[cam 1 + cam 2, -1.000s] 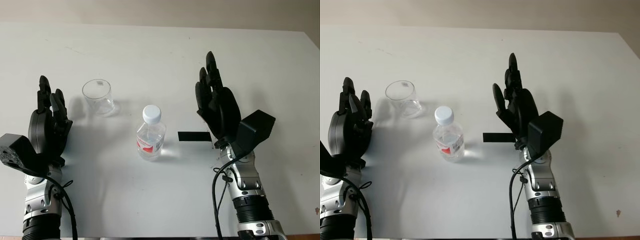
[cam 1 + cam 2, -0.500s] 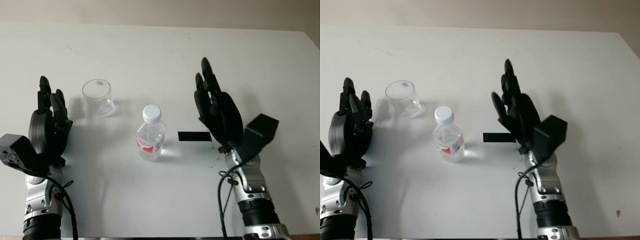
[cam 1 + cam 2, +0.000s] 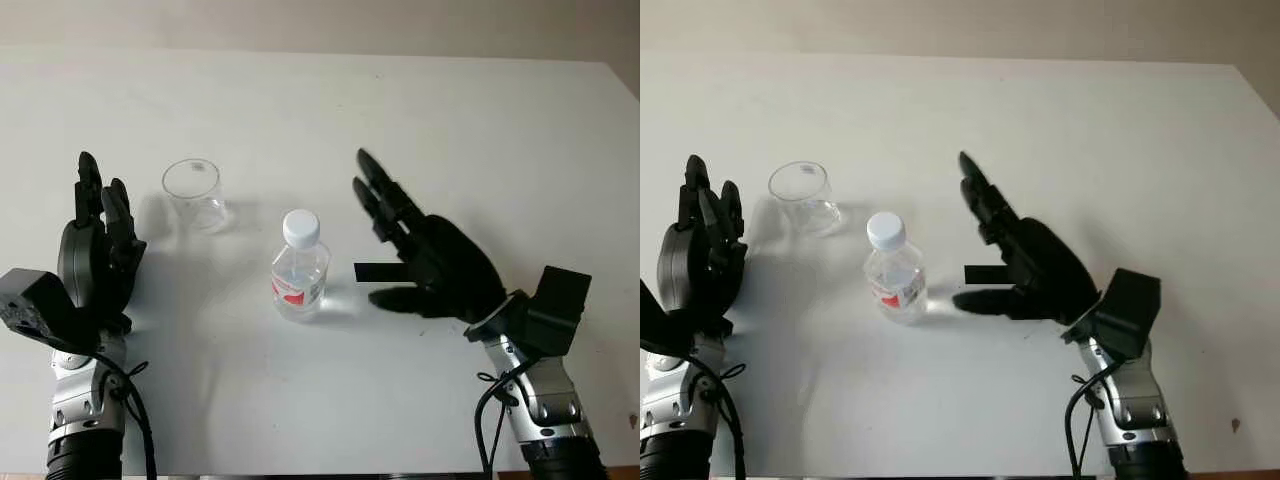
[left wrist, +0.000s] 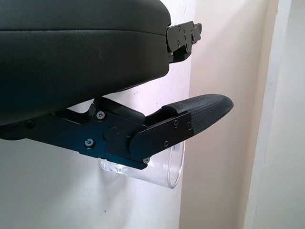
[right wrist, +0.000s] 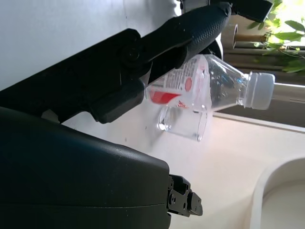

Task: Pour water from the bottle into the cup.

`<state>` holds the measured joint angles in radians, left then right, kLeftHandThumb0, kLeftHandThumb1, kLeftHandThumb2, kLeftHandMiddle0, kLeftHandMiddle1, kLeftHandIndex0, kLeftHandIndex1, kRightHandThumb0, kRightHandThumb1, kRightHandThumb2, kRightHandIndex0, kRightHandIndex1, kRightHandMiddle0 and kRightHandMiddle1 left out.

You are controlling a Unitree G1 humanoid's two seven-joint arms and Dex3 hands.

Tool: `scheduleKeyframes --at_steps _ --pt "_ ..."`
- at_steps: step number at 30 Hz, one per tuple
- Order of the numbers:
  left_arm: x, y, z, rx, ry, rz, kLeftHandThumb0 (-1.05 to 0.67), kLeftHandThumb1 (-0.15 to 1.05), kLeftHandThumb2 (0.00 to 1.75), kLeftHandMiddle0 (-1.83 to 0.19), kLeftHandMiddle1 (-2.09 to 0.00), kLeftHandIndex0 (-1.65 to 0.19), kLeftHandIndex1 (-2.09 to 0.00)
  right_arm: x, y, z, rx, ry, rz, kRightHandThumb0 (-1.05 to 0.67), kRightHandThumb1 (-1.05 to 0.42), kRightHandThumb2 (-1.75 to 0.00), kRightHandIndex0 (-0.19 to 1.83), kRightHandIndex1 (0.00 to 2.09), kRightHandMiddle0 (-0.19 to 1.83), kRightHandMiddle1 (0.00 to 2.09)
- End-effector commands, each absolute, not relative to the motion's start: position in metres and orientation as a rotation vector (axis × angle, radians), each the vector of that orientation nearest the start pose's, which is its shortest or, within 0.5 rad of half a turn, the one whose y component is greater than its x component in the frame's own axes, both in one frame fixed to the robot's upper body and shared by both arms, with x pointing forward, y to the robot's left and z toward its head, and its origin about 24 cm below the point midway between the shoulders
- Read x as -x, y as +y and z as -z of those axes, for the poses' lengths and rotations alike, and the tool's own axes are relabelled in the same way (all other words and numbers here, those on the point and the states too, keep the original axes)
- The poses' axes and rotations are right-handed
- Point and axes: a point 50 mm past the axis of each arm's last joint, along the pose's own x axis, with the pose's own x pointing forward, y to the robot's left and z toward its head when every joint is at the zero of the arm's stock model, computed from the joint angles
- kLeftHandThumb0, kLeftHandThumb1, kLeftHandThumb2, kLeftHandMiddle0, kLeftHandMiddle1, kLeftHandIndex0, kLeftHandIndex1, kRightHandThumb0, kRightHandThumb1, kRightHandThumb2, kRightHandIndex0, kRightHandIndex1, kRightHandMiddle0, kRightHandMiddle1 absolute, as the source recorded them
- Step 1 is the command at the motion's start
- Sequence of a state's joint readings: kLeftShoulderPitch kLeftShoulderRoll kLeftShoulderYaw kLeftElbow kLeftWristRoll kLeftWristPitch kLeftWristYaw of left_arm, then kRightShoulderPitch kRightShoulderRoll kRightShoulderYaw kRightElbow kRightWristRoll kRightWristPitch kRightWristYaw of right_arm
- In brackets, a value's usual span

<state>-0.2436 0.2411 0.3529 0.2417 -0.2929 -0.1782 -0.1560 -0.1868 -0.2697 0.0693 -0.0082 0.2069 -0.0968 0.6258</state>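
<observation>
Here, part of the scene is going unseen: the right hand (image 3: 425, 255) is covering one end of a strip of black tape (image 3: 378, 272) on the white table (image 3: 300, 110), and in the right wrist view its dark fingers (image 5: 157, 52) are crossing in front of the bottle's label, so the printing on it is not readable. In the left wrist view the left hand's shell and thumb are hiding the base of the cup (image 4: 157, 168), leaving the rim and part of the wall showing. There is one bottle (image 3: 299, 268), standing upright near the middle of the table with its white cap on, and one clear cup, standing upright beyond and to the left of it, well apart from it. There are two hands. The right hand is open, holding nothing, reaching in just right of the bottle without touching it. The left hand (image 3: 95, 250) is open too, sitting at the table's left side, near the cup but apart from it.
</observation>
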Motion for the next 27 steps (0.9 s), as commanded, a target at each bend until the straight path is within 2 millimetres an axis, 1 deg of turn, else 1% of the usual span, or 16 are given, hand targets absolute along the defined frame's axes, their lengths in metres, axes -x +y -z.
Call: scheduleKeyframes --at_steps 1,5,9,14,20,25,27 --pt "-0.285 0.264 -0.096 0.074 -0.287 -0.174 -0.7 1.05 0.77 0.1 -0.06 0.17 -0.04 -0.27 -0.135 -0.098 0.137 -0.227 -0.746 -0.95 -0.82 -0.04 -0.19 0.0 -0.19 0.0" --pt "-0.285 0.264 -0.096 0.078 -0.29 -0.173 -0.7 1.05 0.77 0.09 -0.06 0.17 -0.04 -0.275 -0.122 -0.091 0.133 -0.192 -0.774 -0.94 -0.82 -0.05 -0.19 0.0 -0.19 0.0" --pt "-0.285 0.265 -0.096 0.076 -0.29 -0.171 -0.7 1.05 0.77 0.1 -0.06 0.17 -0.04 -0.282 -0.106 -0.08 0.118 -0.159 -0.805 -0.98 -0.85 -0.06 -0.19 0.0 -0.19 0.0" --pt "-0.285 0.264 -0.098 0.076 -0.29 -0.172 -0.7 1.05 0.78 0.1 -0.05 0.17 -0.04 -0.291 -0.084 -0.069 0.05 -0.147 -0.885 -0.96 -0.86 -0.06 -0.19 0.0 -0.19 0.0" --pt "-0.285 0.264 -0.097 0.073 -0.29 -0.175 -0.7 1.05 0.77 0.1 -0.05 0.17 -0.04 -0.294 -0.069 -0.071 0.029 -0.175 -0.964 -0.98 -0.82 -0.04 -0.19 0.0 -0.19 0.0" --pt "-0.285 0.264 -0.096 0.081 -0.293 -0.183 -0.71 1.05 0.76 0.1 -0.05 0.17 -0.05 -0.294 -0.065 -0.077 0.041 -0.194 -1.007 -1.0 -0.78 -0.04 -0.19 0.0 -0.19 0.0" --pt "-0.285 0.264 -0.096 0.086 -0.291 -0.186 -0.71 1.05 0.76 0.1 -0.05 0.17 -0.05 -0.293 -0.065 -0.079 0.046 -0.206 -1.02 -0.99 -0.77 -0.04 -0.19 0.0 -0.19 0.0"
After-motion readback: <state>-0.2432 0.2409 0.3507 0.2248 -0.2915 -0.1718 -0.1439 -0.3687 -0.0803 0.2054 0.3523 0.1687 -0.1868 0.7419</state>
